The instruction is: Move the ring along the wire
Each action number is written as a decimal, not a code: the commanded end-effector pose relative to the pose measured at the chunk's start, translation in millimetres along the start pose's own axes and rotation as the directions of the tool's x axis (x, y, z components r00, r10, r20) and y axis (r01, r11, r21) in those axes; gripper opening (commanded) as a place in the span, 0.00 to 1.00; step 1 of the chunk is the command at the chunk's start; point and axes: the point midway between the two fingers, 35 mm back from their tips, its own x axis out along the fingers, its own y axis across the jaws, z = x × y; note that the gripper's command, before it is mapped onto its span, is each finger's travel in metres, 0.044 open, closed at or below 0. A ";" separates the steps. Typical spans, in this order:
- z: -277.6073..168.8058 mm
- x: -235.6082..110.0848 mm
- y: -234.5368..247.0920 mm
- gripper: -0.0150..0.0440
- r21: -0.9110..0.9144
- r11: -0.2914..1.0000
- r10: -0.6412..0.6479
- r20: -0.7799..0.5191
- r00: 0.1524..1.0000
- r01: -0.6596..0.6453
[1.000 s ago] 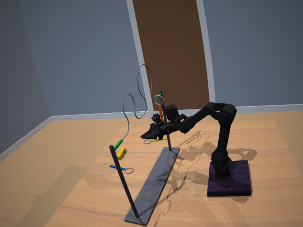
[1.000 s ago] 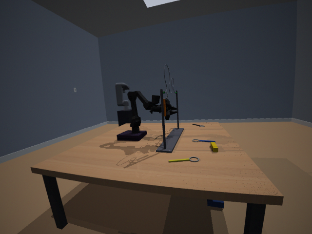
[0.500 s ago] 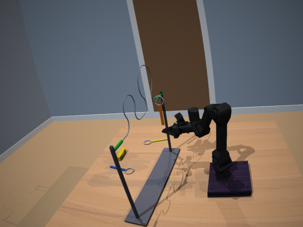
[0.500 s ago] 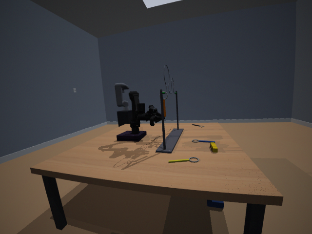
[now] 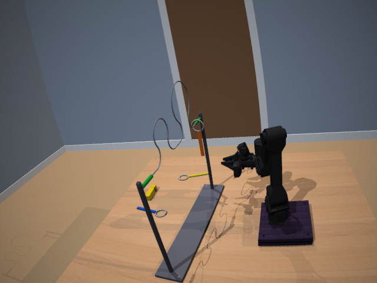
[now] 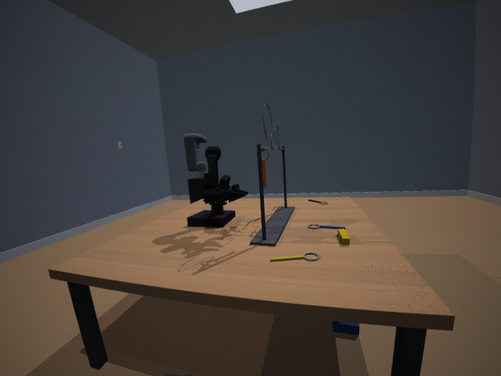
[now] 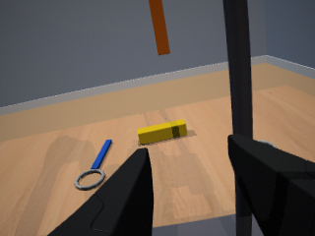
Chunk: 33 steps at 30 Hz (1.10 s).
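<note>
Apparently finished or never begun: ring hangs on the post's green end, tool beside it, part open, empty.

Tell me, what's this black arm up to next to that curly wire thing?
The black arm is folded back near its base, its gripper open and holding nothing. The ring with the orange handle hangs untouched on the green wire end by the nearer post. Nothing is being carried along the wire.

Grey-blue walls, a brown door, and a wooden table on tan floor.
</note>
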 end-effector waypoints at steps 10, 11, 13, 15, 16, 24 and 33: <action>48.9 43.2 4.0 0.53 -0.020 1.000 -0.002 0.004 1.000 0.002; 48.9 43.2 4.0 0.53 -0.020 1.000 -0.002 0.004 1.000 0.002; 48.9 43.2 4.0 0.53 -0.020 1.000 -0.002 0.004 1.000 0.002; 48.9 43.2 4.0 0.53 -0.020 1.000 -0.002 0.004 1.000 0.002; 48.9 43.5 3.9 0.53 -0.020 1.000 -0.002 0.004 1.000 0.002; 49.7 52.6 2.8 0.53 -0.020 1.000 -0.002 0.005 1.000 0.002; 50.6 66.2 1.5 0.53 -0.020 1.000 -0.002 0.007 1.000 0.002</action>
